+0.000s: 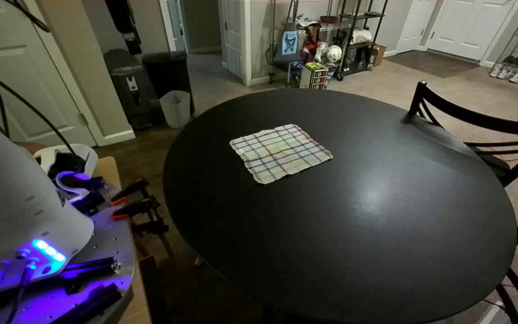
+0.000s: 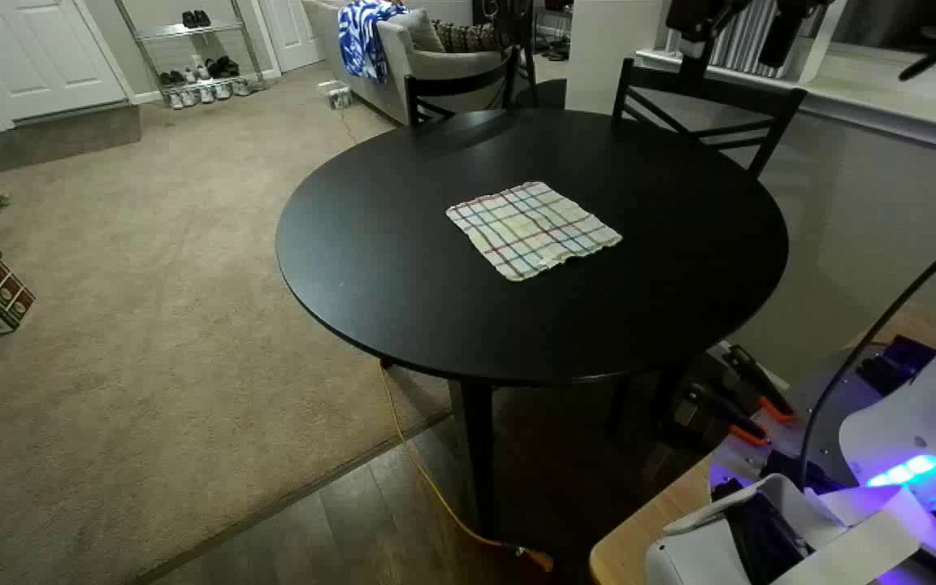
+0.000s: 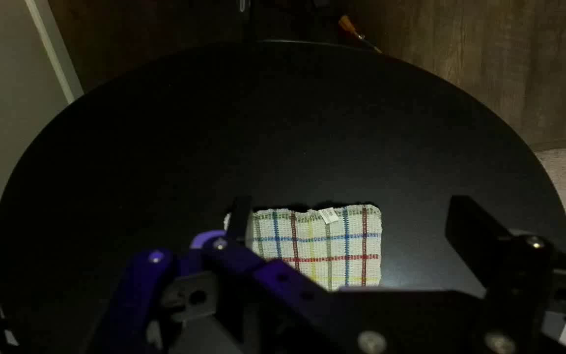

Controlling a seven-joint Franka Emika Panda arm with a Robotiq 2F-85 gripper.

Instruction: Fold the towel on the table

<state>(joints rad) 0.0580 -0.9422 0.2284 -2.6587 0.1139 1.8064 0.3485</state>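
One plaid dish towel point(image 1: 281, 154) lies flat and unfolded near the middle of one round black dining table point(image 1: 398, 252), its four corners showing in both exterior views and a single white label point(image 3: 328, 215) at one edge in the wrist view. I judge the job to be at the approach, the first fold not yet made. My one Robotiq gripper point(image 3: 353, 216) hangs over the towel, its two fingers point(image 3: 474, 236) standing wide apart and pinching nothing; one of them hides the towel's margin on the left of the wrist view. With so much of the table in sight from there, I read the gripper as well above the towel rather than touching it. My next move, I believe, calls for lowering to one edge or corner, pressing the fingers together on that thin layer without scraping the table, then lifting it across to the opposite side and letting go. Around the table I count at least two dark wooden chairs point(image 1: 488, 119). On my rig's side show one Panda arm point(image 1: 20, 193) and at least two orange-tipped clamps point(image 1: 138, 208). Low beside the table lies one orange extension-cord connector point(image 2: 539, 560). Farther off, I count two tall dark trash cans point(image 1: 167, 74), one small wastebasket point(image 1: 176, 109) and one soccer ball point(image 1: 333, 54), and in an exterior view one pale sofa point(image 2: 391, 93) draped with a single blue-and-white throw point(image 2: 362, 41).
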